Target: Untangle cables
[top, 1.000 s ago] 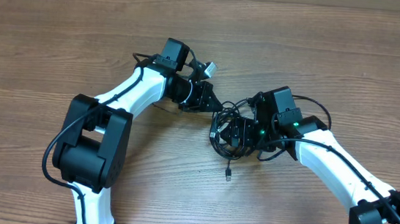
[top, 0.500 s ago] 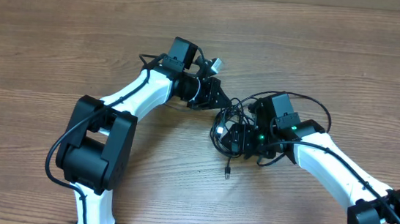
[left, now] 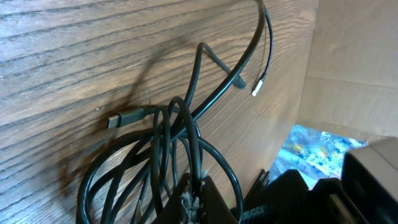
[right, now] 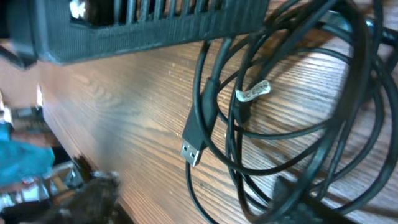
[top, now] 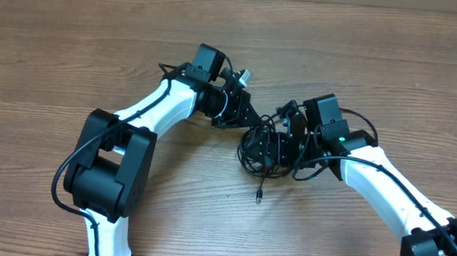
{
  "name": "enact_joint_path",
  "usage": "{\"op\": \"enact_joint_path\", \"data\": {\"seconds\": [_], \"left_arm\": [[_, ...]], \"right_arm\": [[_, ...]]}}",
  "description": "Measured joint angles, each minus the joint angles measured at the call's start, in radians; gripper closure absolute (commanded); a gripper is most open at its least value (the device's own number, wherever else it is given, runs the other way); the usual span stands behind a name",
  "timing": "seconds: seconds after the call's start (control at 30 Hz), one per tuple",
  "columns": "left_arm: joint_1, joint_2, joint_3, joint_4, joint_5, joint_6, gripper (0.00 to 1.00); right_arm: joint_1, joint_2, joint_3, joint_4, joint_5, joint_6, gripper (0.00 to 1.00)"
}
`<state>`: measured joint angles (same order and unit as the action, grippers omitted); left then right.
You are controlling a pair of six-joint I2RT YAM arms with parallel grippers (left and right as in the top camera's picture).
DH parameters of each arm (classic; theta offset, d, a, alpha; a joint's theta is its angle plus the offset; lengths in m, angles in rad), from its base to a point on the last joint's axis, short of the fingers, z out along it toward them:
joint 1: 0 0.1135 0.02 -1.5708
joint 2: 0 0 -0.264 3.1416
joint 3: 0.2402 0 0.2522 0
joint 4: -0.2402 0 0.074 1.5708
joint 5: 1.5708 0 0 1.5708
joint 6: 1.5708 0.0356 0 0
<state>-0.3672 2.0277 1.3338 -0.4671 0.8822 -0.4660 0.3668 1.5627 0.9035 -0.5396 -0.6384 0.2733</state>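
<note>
1. table point(top: 68, 45): wood grain, bundle sits mid-table, just right of centre.
2. cables point(top: 250, 159): thin black cords, tangled in overlapping loops between the two grippers. Several strands cross and stack. One loose end trails toward the near edge, its plug point(top: 259, 198) flat on the wood.
3. right gripper point(top: 279, 146): fingers spread wide over the right side of the bundle, loops lying between them.
4. left gripper point(top: 251, 115): fingers pressed together at the bundle's far-left edge, pinching a few strands.
5. USB plug point(right: 191, 151): flat, metal-mouthed, lying within the loops.
6. silver tip point(left: 255, 91): on a strand clear of the pile.
7. pale tag point(right: 253, 92): wrapped on one strand.
</note>
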Motion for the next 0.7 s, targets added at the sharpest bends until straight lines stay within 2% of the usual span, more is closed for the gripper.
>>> {"op": "enact_joint_path", "data": {"seconds": [0.2,0.27,0.3,0.53,0.63,0.7], "left_arm": [[0.000,0.000,0.000,-0.004,0.000,-0.003,0.96],[0.000,0.000,0.000,-0.004,0.000,-0.004,0.96],[0.000,0.000,0.000,-0.004,0.000,-0.004,0.96],[0.000,0.000,0.000,-0.005,-0.004,-0.004,0.96],[0.000,0.000,0.000,-0.008,-0.004,-0.004,0.96],[0.000,0.000,0.000,-0.008,-0.008,-0.004,0.96]], "right_arm": [[0.000,0.000,0.000,0.004,0.006,-0.028,0.09],[0.000,0.000,0.000,0.011,0.022,-0.031,0.01],[0.000,0.000,0.000,0.016,0.048,-0.031,0.00],[0.000,0.000,0.000,0.108,0.349,-0.038,0.00],[-0.002,0.000,0.000,0.179,0.333,-0.036,0.00],[-0.001,0.000,-0.001,0.227,0.247,-0.039,0.00]]}}
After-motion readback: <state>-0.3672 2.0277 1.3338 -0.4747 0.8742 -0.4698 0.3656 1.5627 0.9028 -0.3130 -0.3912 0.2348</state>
